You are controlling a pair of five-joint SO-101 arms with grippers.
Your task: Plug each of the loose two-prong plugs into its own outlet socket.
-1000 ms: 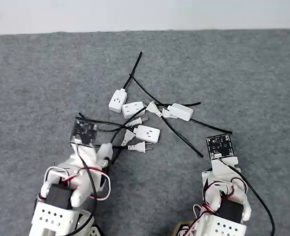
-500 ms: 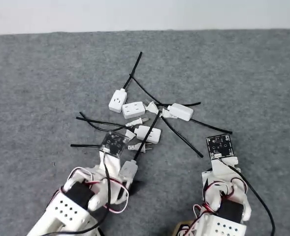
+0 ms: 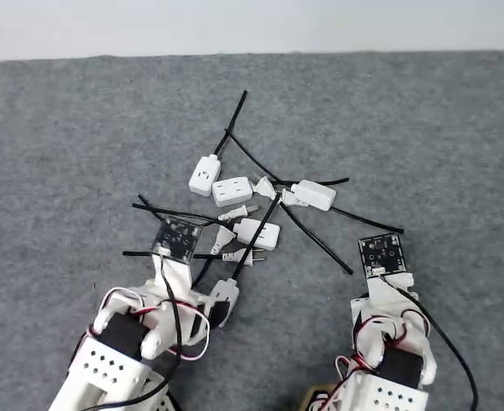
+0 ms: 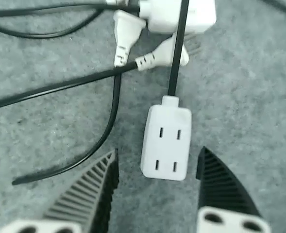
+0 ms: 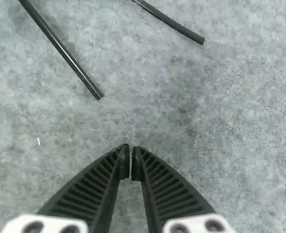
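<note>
Left gripper (image 4: pixel 158 159) is set with jaws released either side of the nearest outlet socket (image 4: pixel 166 143), evidently to seize it, a loose two-prong plug (image 4: pixel 155 59) lying just beyond that socket; right gripper (image 5: pixel 128 154), jaws clenched empty, waits well apart from it.

Left arm (image 3: pixel 115 364) jaws spread apart; right arm (image 3: pixel 387 301) jaws pressed together.
</note>
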